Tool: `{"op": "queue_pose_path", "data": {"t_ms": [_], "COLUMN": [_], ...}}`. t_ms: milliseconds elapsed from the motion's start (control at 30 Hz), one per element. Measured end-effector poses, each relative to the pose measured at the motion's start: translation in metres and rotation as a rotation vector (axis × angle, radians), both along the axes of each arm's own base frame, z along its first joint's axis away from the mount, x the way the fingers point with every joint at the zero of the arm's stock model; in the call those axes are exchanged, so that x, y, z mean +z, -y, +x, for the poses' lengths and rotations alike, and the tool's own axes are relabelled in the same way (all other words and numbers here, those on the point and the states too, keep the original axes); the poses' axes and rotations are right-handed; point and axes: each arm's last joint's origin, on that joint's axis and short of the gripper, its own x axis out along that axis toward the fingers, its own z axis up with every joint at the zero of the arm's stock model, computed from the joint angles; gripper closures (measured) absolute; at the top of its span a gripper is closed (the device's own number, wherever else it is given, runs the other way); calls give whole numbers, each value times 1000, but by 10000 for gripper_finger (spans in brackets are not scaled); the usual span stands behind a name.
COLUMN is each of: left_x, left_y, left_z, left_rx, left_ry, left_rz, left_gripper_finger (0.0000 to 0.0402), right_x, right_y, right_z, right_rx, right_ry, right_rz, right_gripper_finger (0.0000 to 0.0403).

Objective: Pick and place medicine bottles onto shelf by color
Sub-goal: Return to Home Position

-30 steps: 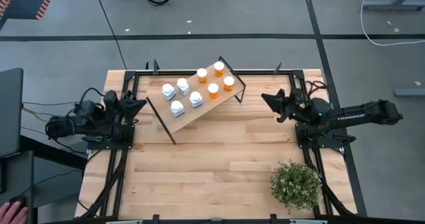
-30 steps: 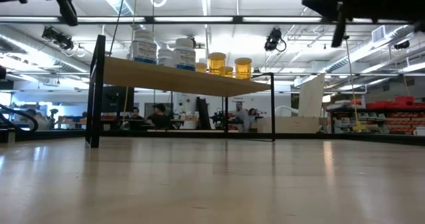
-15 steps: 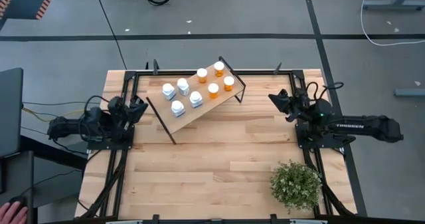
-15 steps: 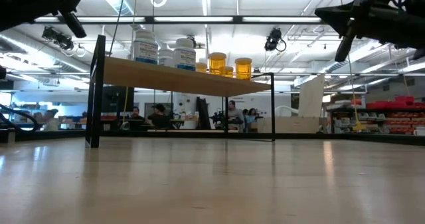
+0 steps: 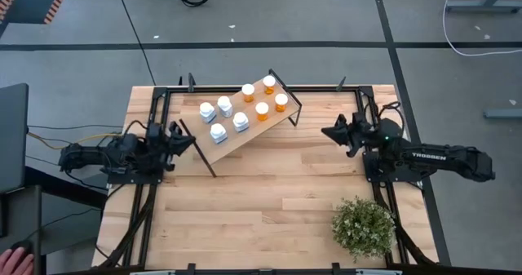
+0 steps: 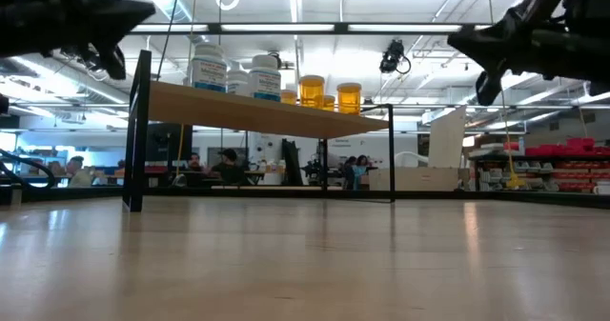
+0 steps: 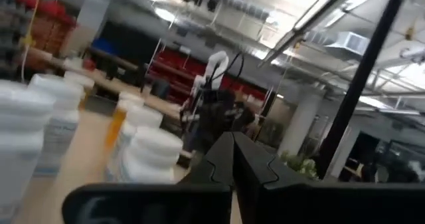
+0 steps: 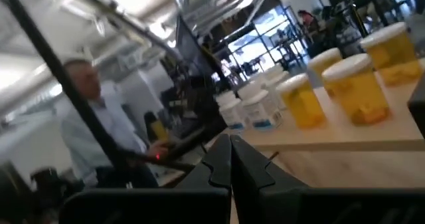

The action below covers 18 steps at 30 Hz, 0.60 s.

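Eight bottles [image 5: 240, 121] on shelf [image 5: 229, 143], back-centre of table [image 5: 261, 201]; plant [image 5: 363, 228] at front right corner.

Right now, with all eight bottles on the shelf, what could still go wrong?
1. The left gripper, shut, is close to a black leg of the shelf; a swing that way could jolt it.
2. The board is level, but a jolt might slide or tip the white bottles and orange bottles.
3. The right gripper, shut, is clear of the shelf, but its arm lies near the potted plant and could brush it.
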Motion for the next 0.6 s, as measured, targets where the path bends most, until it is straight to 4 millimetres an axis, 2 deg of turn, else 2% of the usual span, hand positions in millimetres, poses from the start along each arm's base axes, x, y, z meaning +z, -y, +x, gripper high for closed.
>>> {"op": "queue_pose_path", "data": {"t_ms": [233, 600], "left_x": [14, 16], "left_y": [1, 1], "left_z": [-5, -5], "left_rx": [55, 60], "left_ry": [52, 52], "left_rz": [217, 221], "left_gripper_finger": [399, 360], "right_x": [7, 6], "right_y": [-4, -4], "right_z": [1, 2], "right_rx": [20, 23], "right_ry": [1, -22], "right_rz": [-223, -214], "right_gripper_finger": [399, 396]}}
